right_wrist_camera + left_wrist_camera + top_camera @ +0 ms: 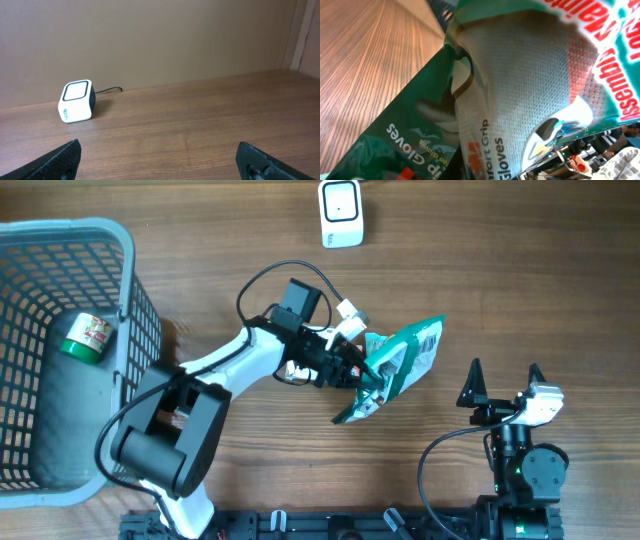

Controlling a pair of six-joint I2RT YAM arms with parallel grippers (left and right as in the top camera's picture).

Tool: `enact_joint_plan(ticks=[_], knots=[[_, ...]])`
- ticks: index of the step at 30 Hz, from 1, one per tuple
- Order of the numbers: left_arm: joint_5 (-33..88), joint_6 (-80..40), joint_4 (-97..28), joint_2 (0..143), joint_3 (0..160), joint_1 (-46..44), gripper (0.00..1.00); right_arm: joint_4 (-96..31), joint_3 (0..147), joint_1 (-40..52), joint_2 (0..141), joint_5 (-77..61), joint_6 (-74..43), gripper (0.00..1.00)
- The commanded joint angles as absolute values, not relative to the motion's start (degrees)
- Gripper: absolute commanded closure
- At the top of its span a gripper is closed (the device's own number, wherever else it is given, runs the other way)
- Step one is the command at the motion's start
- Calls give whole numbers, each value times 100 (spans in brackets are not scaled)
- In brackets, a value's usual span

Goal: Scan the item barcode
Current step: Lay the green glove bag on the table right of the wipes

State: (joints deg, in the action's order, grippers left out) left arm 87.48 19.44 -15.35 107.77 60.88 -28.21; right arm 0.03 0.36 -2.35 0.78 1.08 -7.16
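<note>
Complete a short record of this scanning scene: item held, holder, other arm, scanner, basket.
Item held: green packet of gloves
Holder: left jaws, shut on the packet's near edge
Other arm: right jaws open, empty, apart from the packet
Scanner: white barcode scanner, on the far side, beyond the packet, nothing in front of it
Basket: grey plastic basket on the left, holding a green-capped container

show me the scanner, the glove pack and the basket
barcode scanner (pixel 341 213): overhead view, on its white top face
glove package (pixel 408 358): overhead view, on the middle of the green wrapper
basket (pixel 127 265): overhead view, on the grey rim of its right wall
</note>
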Motion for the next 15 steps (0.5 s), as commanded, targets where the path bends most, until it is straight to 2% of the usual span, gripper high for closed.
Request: enact_joint_plan(ticks=[1,5,8,10,11,12,13,15], knots=[[7797,1706,-1518,10899,6084,-2899,96,34,30,-252,43,36,-602,0],[5631,458,-1516,10899,6084,-3017,92,34,30,-252,43,36,-602,0],[5518,287,-1444,10899,6086,-3065,89,36,30,-252,43,36,-602,0],[5498,-141,-1245,10899,6086,-3063,75,36,30,-252,43,36,-602,0],[5496,-537,-1041,10899,6086,-3065,38,34,30,-252,43,36,-602,0],[5496,-714,-899,10899,6086,-3065,6,34,30,-252,43,36,-602,0],[5496,-716,-849,10895,6088,-3072,0,36,30,-252,43,36,-602,0],[5043,-1107,-854,10862,6121,-3133,0,34,30,-252,43,36,-602,0]])
